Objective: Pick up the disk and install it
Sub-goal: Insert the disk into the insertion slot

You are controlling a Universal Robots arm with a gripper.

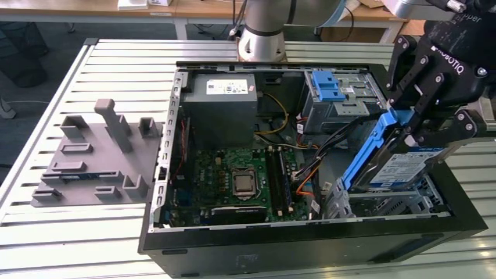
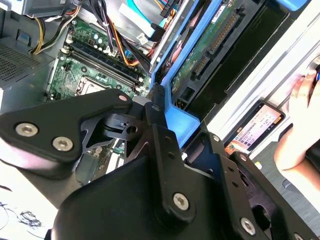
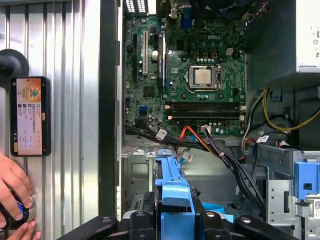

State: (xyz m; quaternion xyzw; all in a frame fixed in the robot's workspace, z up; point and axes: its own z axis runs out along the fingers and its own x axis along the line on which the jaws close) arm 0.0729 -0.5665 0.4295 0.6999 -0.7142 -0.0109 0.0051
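The disk (image 1: 405,167), a silver drive with a white-and-blue label in a blue carrier frame (image 1: 366,156), hangs tilted on edge above the metal drive cage (image 1: 391,204) at the exterior view's right end of the open computer case. My gripper (image 1: 424,129) is shut on its upper end. In the first wrist view the blue carrier (image 3: 172,192) sticks out between my fingers (image 3: 145,221) toward the empty bay. The second wrist view shows the disk's green circuit-board underside (image 2: 210,42) and the carrier's edge (image 2: 177,117) in my grip.
The case (image 1: 310,247) lies open on a slatted metal table (image 1: 78,238). Inside are the motherboard (image 1: 240,177), grey power supply box (image 1: 220,107), loose cables (image 3: 215,147) and another blue carrier (image 1: 329,87). A grey fixture plate (image 1: 97,163) sits at the exterior view's left. A person's hand (image 3: 15,197) and a phone (image 3: 29,115) are beside the case.
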